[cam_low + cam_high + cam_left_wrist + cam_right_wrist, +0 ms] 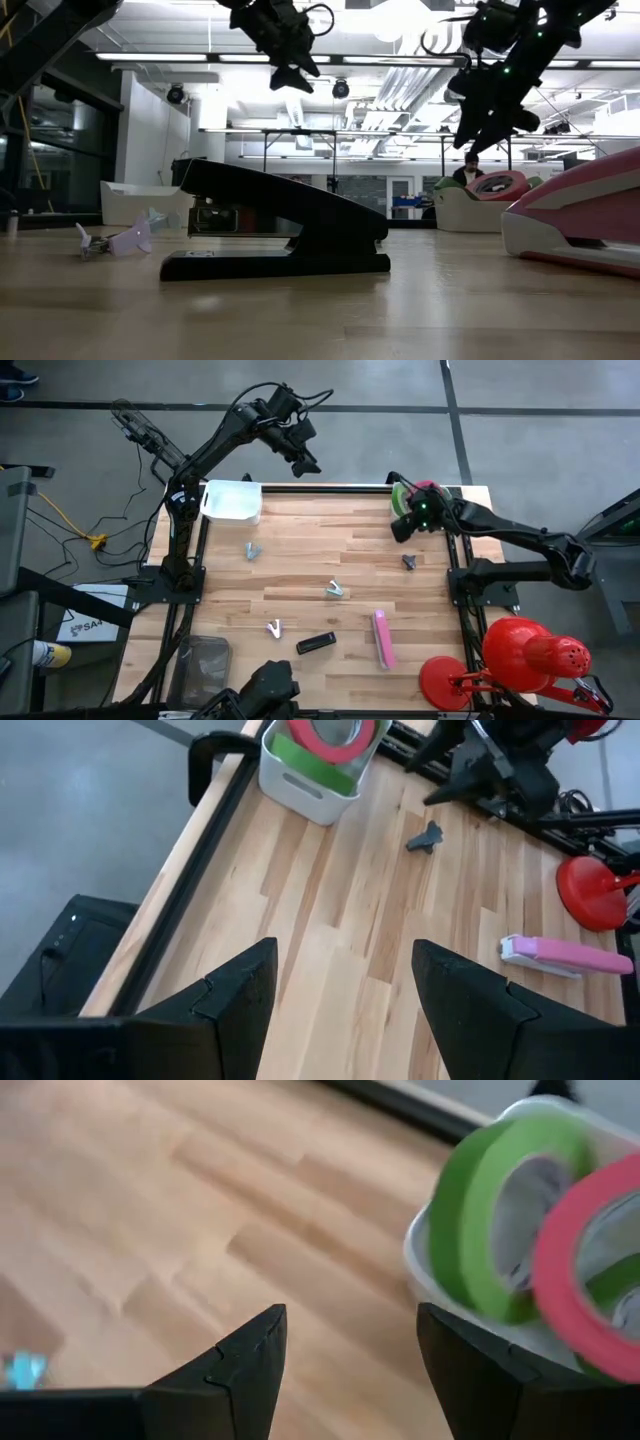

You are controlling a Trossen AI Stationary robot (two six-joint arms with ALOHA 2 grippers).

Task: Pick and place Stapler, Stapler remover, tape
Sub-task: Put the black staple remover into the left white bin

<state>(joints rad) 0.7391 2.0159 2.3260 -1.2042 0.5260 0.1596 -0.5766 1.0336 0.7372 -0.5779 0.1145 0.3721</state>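
Overhead, my left gripper [305, 463] hangs raised at 12 o'clock, fingers apart, empty. My right gripper [401, 528], also parted and empty, hovers beside the tape bin [402, 492] at 2 o'clock.

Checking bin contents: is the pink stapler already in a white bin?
No, the pink stapler lies flat on the wooden table, well away from both white bins.

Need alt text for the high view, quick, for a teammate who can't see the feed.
Overhead view of a wooden table: the left gripper hangs open past the far edge near a white bin, and the right gripper is open beside a bin holding green tape and pink tape. A black stapler, pink stapler and four small staple removers lie scattered on the table.
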